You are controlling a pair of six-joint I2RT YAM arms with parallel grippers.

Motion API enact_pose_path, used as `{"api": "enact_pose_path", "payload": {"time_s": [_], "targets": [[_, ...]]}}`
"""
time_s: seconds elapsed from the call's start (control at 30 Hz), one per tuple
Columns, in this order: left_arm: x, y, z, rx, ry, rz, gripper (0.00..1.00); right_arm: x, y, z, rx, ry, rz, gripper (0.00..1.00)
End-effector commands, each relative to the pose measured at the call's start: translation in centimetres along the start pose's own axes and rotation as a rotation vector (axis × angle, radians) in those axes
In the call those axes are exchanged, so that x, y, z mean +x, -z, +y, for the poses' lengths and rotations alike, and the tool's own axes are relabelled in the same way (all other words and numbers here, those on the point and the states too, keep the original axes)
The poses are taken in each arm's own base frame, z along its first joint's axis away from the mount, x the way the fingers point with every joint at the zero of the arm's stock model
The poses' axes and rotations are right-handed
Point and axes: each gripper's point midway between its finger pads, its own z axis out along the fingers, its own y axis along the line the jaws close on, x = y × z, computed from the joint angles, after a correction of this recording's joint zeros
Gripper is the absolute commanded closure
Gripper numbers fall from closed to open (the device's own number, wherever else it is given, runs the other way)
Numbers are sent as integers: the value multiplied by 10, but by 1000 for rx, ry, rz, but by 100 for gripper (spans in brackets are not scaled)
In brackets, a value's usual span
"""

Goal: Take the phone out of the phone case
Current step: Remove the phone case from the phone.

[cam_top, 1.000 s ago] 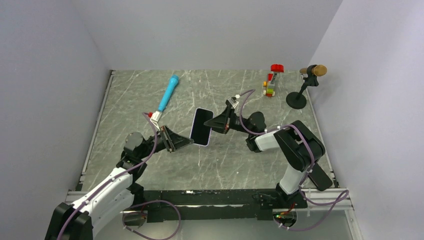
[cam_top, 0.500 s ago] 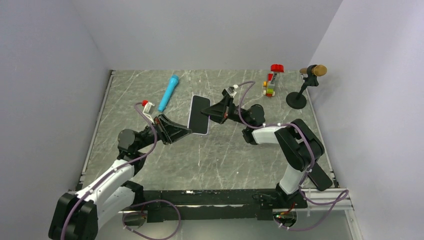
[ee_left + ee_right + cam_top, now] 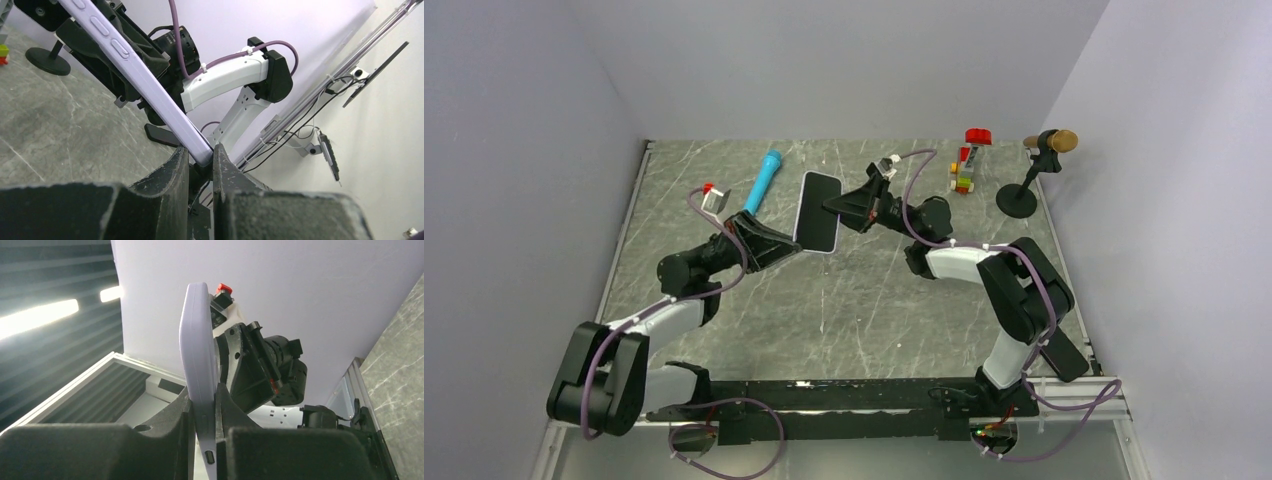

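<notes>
Two grips — left jaws and right jaws both clamped tight on the phone case (image 3: 200,355), held above the counter (image 3: 874,300).

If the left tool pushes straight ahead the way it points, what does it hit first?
The left tool is clamped on the phone case, so that comes first; right behind it, apparently, the right tool gripping the opposite edge.

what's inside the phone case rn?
The phone, dark screen showing, fills the phone case. Left hand and right hand pinch opposite edges, hiding the rim there; whether any corner has popped free isn't visible.
</notes>
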Motion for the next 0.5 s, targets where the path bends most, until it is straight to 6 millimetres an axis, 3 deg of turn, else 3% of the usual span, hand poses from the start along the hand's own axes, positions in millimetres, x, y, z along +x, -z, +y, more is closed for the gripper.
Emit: {"api": "enact_pose_path", "payload": {"time_s": [0.0, 0.27, 0.47], "targets": [[12, 4, 13, 28, -29, 68, 100, 58, -7, 121, -354, 54, 184, 100], [5, -3, 5, 62, -79, 114, 100, 59, -20, 120, -363, 32, 220, 100], [7, -1, 15, 23, -89, 148, 100, 63, -23, 124, -372, 13, 239, 100]]}}
